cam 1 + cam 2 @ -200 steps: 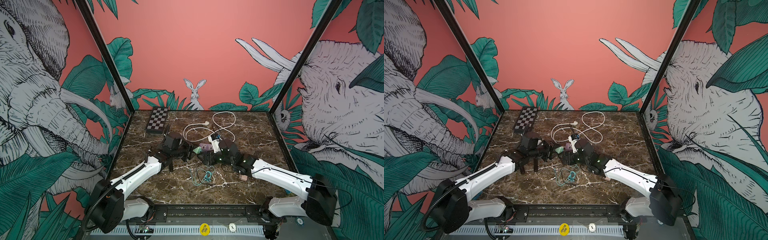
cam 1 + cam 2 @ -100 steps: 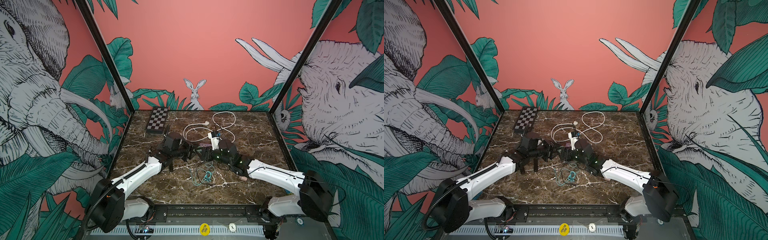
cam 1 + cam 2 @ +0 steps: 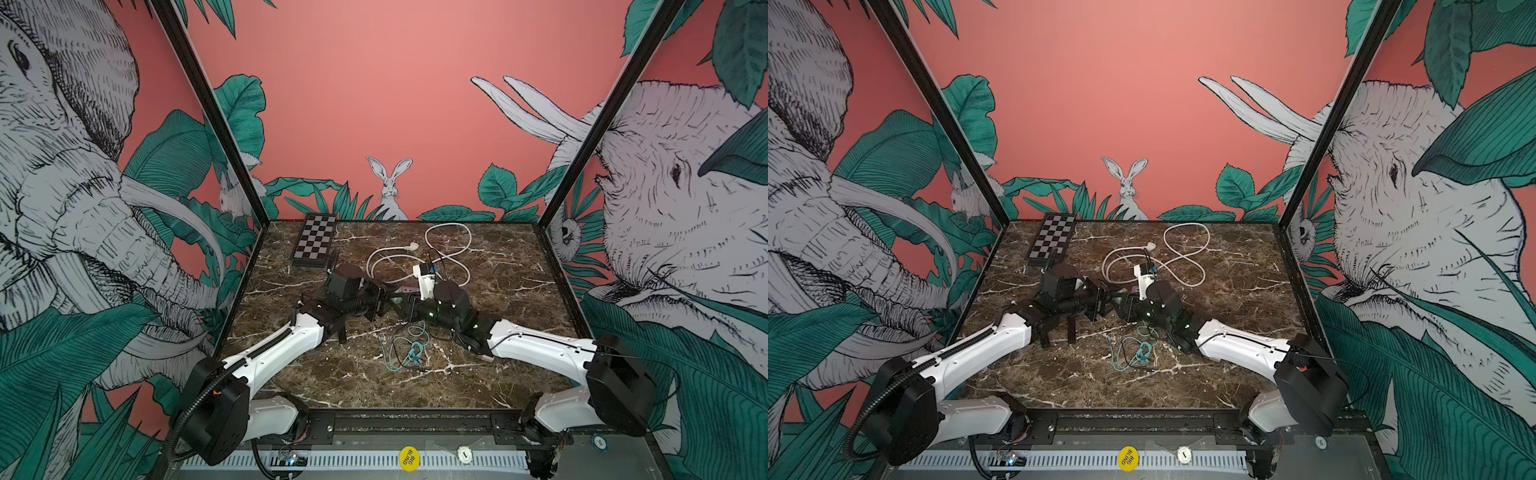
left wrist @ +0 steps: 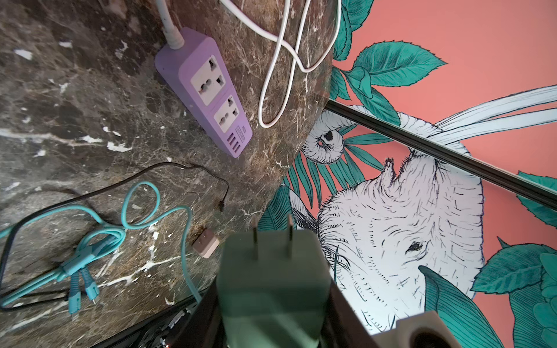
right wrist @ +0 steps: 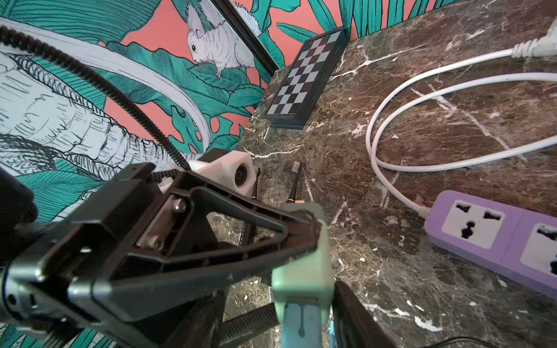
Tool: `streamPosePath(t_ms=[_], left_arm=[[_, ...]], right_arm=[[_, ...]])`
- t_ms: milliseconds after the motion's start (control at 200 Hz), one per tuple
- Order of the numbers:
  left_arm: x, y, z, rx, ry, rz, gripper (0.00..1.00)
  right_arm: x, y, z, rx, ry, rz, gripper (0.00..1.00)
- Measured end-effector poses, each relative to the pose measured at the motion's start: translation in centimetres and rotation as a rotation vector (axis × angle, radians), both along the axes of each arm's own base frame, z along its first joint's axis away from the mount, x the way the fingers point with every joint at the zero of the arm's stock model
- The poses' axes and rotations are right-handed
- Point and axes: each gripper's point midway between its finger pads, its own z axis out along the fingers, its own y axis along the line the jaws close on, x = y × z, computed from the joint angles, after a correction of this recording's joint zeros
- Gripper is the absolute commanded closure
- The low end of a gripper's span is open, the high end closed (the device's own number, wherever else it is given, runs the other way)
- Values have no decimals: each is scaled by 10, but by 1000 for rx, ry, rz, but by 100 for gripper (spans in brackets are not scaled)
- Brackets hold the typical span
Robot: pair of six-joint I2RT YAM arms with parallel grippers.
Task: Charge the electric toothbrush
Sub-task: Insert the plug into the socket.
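Note:
My left gripper (image 4: 271, 286) is shut on a pale green charger plug (image 4: 271, 271) whose two prongs point away from it. It hovers mid-table in both top views (image 3: 384, 301) (image 3: 1104, 301). My right gripper (image 5: 280, 319) faces it, open around the plug's rear (image 5: 301, 256), where a teal USB connector (image 5: 301, 324) is plugged in. One finger (image 5: 355, 316) lies against the plug; the opposite one stands apart. The black electric toothbrush (image 5: 295, 180) lies on the marble behind the plug, its bristle head toward the chessboard and its body hidden. The purple power strip (image 4: 205, 90) (image 5: 494, 235) lies flat nearby.
A teal cable (image 3: 409, 349) (image 4: 90, 250) and a thin black cable (image 4: 120, 180) are tangled on the marble at the front. A small beige adapter (image 4: 206, 244) lies beside them. The strip's white cord (image 3: 449, 249) loops at the back. A folded chessboard (image 3: 313, 241) sits back left.
My right arm has moved left up to the left gripper, and its jaws have narrowed around the green plug. The left gripper has kept its place and its hold.

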Motion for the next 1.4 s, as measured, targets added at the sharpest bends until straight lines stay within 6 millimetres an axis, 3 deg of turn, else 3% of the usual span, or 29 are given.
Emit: streamPosePath(t_ms=[210,435,610,910,1020,1145,1265,1400], left_arm=[[1,-2,2,-16,-6,15,100],[2,0,11,-26,-28,37,100],[3,3,8,-21,-25,54,100],[3,3,7,-19,-26,61,100],[3,4,8,-19,-30,64,56],[0,5,11,-19,-47,66,23],[-1,8,19,-29,-73,73,6],[2,21,24,-19,-95,89,2]], right_arm=[[6,2,-7,-7,-6,-24,54],[12,2,0,6,-48,-43,69],[12,5,-2,-9,-72,-26,74],[11,4,-4,-23,-114,-10,100],[11,5,-3,-28,-125,-7,100],[11,3,0,-42,-138,-3,100],[10,-6,3,-100,-147,-5,100],[16,-25,9,-226,-162,-9,100]])
